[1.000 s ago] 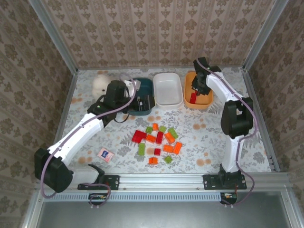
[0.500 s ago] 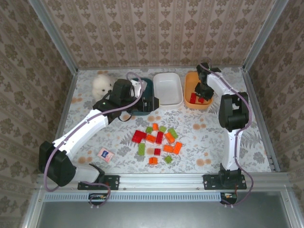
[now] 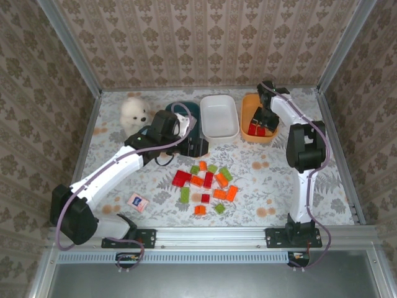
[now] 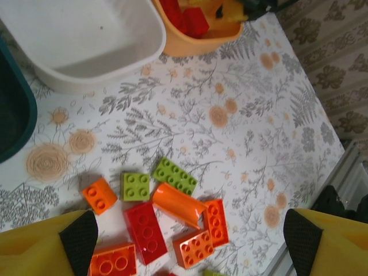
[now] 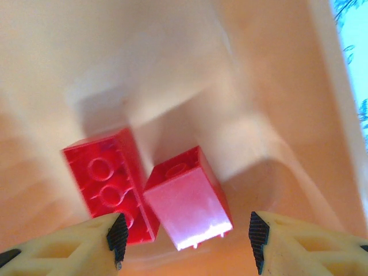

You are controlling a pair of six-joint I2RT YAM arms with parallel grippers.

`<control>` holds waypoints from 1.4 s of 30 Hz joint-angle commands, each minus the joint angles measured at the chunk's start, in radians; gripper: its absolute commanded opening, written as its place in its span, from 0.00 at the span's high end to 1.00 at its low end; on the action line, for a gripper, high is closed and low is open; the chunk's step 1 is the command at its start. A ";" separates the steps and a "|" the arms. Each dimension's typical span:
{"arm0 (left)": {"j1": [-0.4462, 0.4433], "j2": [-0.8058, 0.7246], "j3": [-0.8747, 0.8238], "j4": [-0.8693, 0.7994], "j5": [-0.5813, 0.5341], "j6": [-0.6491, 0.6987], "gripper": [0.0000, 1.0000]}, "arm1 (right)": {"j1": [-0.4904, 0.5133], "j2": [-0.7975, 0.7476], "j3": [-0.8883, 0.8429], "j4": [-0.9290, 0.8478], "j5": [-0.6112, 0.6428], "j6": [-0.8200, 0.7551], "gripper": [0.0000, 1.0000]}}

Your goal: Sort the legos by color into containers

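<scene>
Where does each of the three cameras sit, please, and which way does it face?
Top external: above and behind, facing down on the table; left arm, right arm and bases show.
Left wrist: facing down at loose legos and the white tub; its yellow fingers show.
Right wrist: facing down into the orange tub at two red bricks; its pale fingers show.
Shared: both wrist views show the orange tub's red bricks.

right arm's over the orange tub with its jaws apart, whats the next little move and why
Probably lift the right gripper straight up out of the orange tub. Its jaws stand apart and the red brick below touches neither, lying beside another red brick, so nothing is left to hold. More bricks wait in the pile.
</scene>
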 commanded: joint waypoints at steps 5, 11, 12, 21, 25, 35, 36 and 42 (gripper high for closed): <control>-0.033 -0.079 -0.048 -0.101 -0.014 0.052 0.14 | 0.051 -0.258 0.023 -0.025 0.004 -0.080 0.38; -0.163 -0.147 -0.114 -0.254 -0.038 0.142 0.18 | 0.169 -0.543 -0.202 0.065 -0.069 -0.172 0.38; -0.190 -0.152 -0.130 -0.275 -0.042 0.154 0.18 | 0.191 -0.589 -0.254 0.083 -0.096 -0.177 0.38; -0.343 -0.155 -0.325 -0.230 -0.098 -0.162 0.18 | 0.344 -1.099 -0.751 0.189 -0.463 -0.169 0.30; -0.433 -0.100 -0.368 -0.101 -0.160 -0.349 0.17 | 0.356 -1.185 -0.785 0.109 -0.462 -0.169 0.30; -0.639 0.211 -0.186 -0.247 -0.398 -0.712 0.17 | 0.356 -1.212 -0.787 0.065 -0.497 -0.219 0.29; -0.652 0.214 -0.177 -0.267 -0.428 -0.723 0.16 | 0.356 -1.223 -0.794 0.069 -0.507 -0.217 0.29; -0.671 0.235 -0.136 -0.321 -0.490 -0.755 0.15 | 0.356 -1.272 -0.853 0.076 -0.531 -0.202 0.28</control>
